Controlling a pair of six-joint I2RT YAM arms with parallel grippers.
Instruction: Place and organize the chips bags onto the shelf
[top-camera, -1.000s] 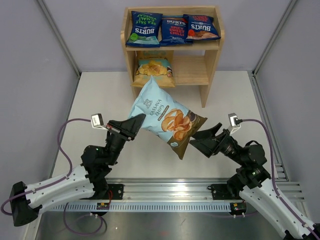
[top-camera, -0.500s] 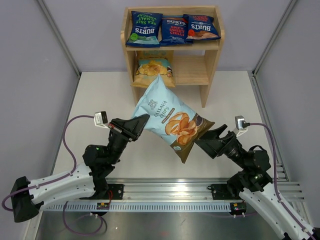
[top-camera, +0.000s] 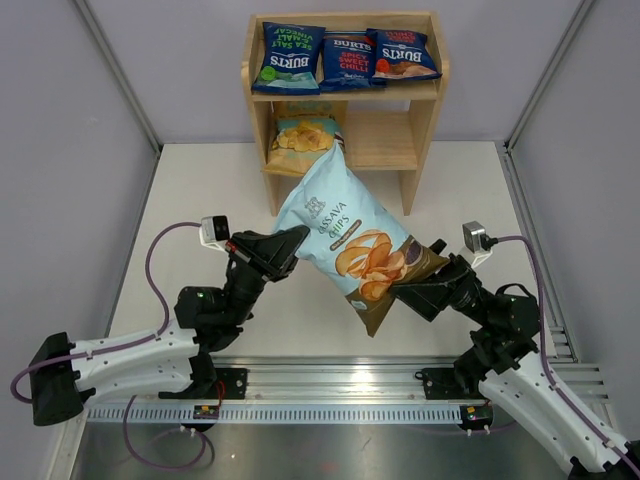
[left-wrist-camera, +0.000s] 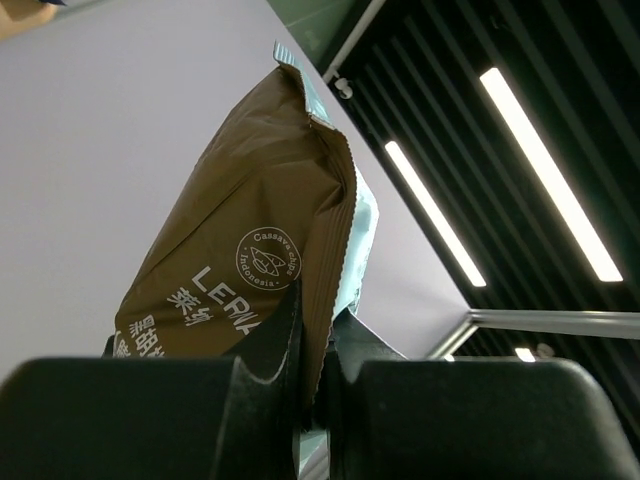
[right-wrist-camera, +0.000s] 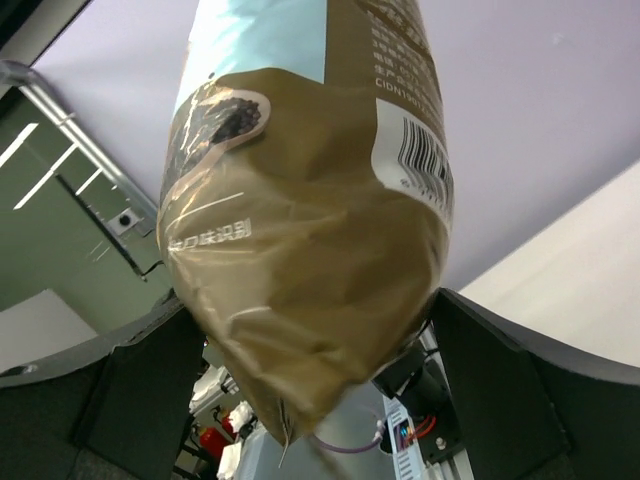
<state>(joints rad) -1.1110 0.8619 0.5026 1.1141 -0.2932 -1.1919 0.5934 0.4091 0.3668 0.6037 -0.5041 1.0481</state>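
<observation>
A large light-blue-and-brown chips bag (top-camera: 352, 235) hangs tilted in the air in front of the shelf (top-camera: 425, 110). My left gripper (top-camera: 296, 243) is shut on the bag's left side seam (left-wrist-camera: 318, 340); the brown back of the bag (left-wrist-camera: 250, 230) rises above the jaws. My right gripper (top-camera: 418, 285) is open, its fingers standing either side of the bag's brown bottom end (right-wrist-camera: 310, 250). Three dark Burts bags (top-camera: 288, 57) (top-camera: 347, 58) (top-camera: 402, 53) lie on the shelf's top tier. A tan chips bag (top-camera: 305, 138) leans in the left of the lower tier.
The right half of the shelf's lower tier (top-camera: 385, 140) holds nothing. Grey walls stand left and right of the white table (top-camera: 200, 190). A metal rail (top-camera: 340, 385) with both arm bases runs along the near edge.
The left arm has carried the bag to the right and higher up, its top corner now near the lower tier. The right gripper is around the bag's bottom end, still open.
</observation>
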